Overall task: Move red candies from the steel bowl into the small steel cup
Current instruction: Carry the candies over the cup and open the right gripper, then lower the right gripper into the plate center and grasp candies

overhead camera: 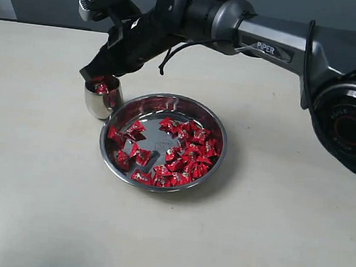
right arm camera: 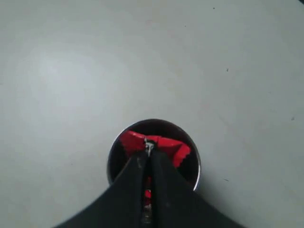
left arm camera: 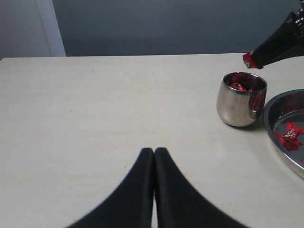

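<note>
The steel bowl [overhead camera: 219, 128] sits mid-table holding many red candies [overhead camera: 185, 153]. Just to its left stands the small steel cup [overhead camera: 99, 104], with a few red candies inside. My right gripper [overhead camera: 90, 74] hangs directly over the cup's mouth, shut on one red candy [left arm camera: 247, 60]. In the right wrist view the right gripper [right arm camera: 148, 153] has its jaws pinched together above the cup [right arm camera: 195, 161], with red wrapper showing at the tips. My left gripper [left arm camera: 154, 151] is shut and holds nothing, high over bare table well to the cup's [left arm camera: 237, 107] left.
The beige table [overhead camera: 44, 209] spreads around the bowl and cup. The right arm [overhead camera: 269, 41] reaches across from the right, passing above the table behind the bowl [left arm camera: 273, 118]. A grey wall lies beyond the table's far edge.
</note>
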You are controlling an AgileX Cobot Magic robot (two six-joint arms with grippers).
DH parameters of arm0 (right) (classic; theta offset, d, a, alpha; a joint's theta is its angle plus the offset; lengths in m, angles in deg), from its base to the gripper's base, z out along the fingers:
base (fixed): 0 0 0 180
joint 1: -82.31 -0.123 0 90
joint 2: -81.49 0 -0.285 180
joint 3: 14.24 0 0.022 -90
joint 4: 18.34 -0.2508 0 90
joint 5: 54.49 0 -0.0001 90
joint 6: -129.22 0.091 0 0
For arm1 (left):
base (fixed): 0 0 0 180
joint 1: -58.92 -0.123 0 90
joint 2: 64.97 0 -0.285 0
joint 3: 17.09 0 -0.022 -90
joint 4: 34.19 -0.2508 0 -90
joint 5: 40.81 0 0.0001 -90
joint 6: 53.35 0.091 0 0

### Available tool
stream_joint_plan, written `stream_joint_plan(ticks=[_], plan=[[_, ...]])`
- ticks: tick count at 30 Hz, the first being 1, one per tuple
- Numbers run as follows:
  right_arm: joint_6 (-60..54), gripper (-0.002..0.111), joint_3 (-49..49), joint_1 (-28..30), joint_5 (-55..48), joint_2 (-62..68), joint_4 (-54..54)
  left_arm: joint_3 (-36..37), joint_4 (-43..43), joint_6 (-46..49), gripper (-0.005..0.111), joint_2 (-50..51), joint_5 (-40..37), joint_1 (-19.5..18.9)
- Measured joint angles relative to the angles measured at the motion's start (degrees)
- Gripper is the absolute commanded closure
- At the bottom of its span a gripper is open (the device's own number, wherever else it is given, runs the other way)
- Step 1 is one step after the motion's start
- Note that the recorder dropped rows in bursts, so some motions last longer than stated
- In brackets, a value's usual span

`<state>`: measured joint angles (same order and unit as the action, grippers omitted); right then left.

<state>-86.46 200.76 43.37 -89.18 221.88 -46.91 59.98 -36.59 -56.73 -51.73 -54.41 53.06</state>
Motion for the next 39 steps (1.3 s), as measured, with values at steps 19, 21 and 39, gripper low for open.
stream_joint_plan(ticks=[19,21,39], plan=[[7.9,0.081,0.0,0.0,-17.1,-1.4,15.8,0.0,0.0,0.0,0.106,0.0,0.0,0.0],[8.3,0.081,0.0,0.0,-18.4,-1.2,16.6,0.0,0.0,0.0,0.106,0.0,0.0,0.0],[12.6,0.081,0.0,10.2,-25.4,2.1,-7.2,0.0,0.0,0.0,0.106,0.0,0.0,0.0]])
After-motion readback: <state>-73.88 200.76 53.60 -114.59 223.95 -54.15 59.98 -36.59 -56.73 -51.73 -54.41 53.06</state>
